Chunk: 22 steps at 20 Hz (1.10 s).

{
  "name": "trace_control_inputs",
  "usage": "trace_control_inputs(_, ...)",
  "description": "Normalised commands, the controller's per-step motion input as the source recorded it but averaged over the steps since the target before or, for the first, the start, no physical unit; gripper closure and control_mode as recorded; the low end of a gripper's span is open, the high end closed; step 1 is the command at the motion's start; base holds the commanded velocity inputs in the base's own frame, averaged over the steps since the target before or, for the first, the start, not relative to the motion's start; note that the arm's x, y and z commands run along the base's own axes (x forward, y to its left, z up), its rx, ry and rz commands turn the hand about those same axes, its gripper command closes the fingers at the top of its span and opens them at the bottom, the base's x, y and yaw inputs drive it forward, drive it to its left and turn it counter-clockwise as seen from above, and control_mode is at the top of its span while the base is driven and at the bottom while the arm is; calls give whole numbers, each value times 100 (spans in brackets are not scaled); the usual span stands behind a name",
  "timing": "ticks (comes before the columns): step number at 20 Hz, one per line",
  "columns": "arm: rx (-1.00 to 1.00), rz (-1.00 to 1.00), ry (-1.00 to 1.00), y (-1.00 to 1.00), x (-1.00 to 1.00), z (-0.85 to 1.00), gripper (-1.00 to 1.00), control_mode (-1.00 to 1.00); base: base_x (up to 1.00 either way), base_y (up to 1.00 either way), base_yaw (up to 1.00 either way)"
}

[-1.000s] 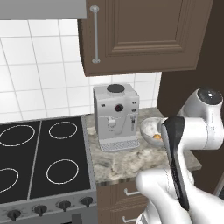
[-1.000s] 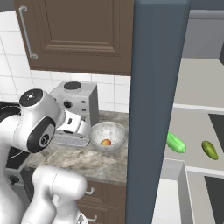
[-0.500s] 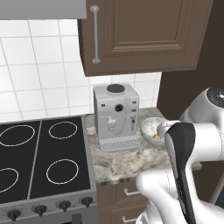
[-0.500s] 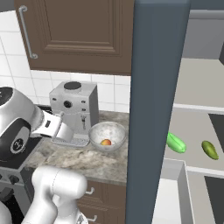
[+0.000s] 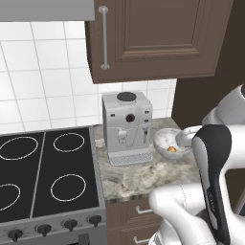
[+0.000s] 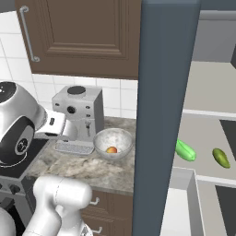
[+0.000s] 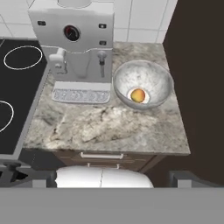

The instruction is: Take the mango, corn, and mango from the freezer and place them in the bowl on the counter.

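one mango in the bowl; freezer well off to the right of the empty, wide-open gripper, so swing right.

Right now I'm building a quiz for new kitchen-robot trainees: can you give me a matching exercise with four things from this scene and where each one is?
Things:
1. mango
2. coffee machine
3. green vegetable
4. stove

Places:
A. on a freezer shelf
B. inside the bowl
C. left of the counter
D. on the counter beside the bowl

Pairs: 1-B, 2-D, 3-A, 4-C
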Motion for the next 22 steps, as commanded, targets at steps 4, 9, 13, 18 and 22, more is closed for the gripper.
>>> trace_control_inputs(4,-6,17,0,1,-26,4,-100,-100,0,0,0)
trace_control_inputs(9,0,-2,-3,0,-35,2,-100,-100,0,0,0)
trace_control_inputs(13,0,-12,0,0,-23,20,-100,-100,0,0,0)
trace_control_inputs(18,0,-6,0,0,-3,38,-100,-100,0,0,0)
trace_control_inputs(22,0,0,0,0,-8,43,-100,-100,0,0,0)
